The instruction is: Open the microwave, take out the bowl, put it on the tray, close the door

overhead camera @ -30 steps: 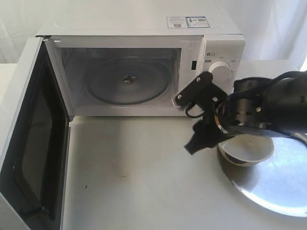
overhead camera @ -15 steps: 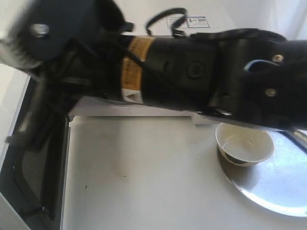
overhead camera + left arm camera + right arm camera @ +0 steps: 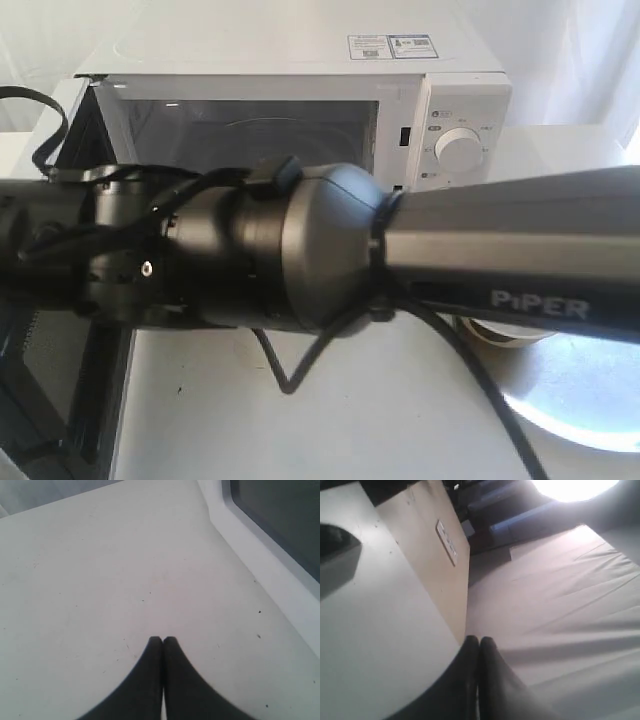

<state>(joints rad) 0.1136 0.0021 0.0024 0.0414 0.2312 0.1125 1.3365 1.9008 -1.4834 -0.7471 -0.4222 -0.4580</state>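
The white microwave (image 3: 300,50) stands at the back with its door (image 3: 60,400) swung wide open at the left. My right arm (image 3: 300,250) stretches across the exterior view from right to left and hides the lower part of the cavity. Its gripper does not show there. In the right wrist view the right gripper (image 3: 479,639) is shut and empty beside a white surface (image 3: 370,630). Only a sliver of the bowl (image 3: 505,337) shows under the arm, on the silver tray (image 3: 580,400). My left gripper (image 3: 162,639) is shut and empty over the white table (image 3: 100,580), near the door (image 3: 280,520).
A round white knob (image 3: 460,148) sits on the microwave's right panel. A black cable (image 3: 300,375) hangs from the arm over the table. In the right wrist view a beige panel (image 3: 435,555) and a pale cloth (image 3: 560,605) lie beyond the fingers.
My right arm swept left across the view toward the open door. The bowl stays on the tray.
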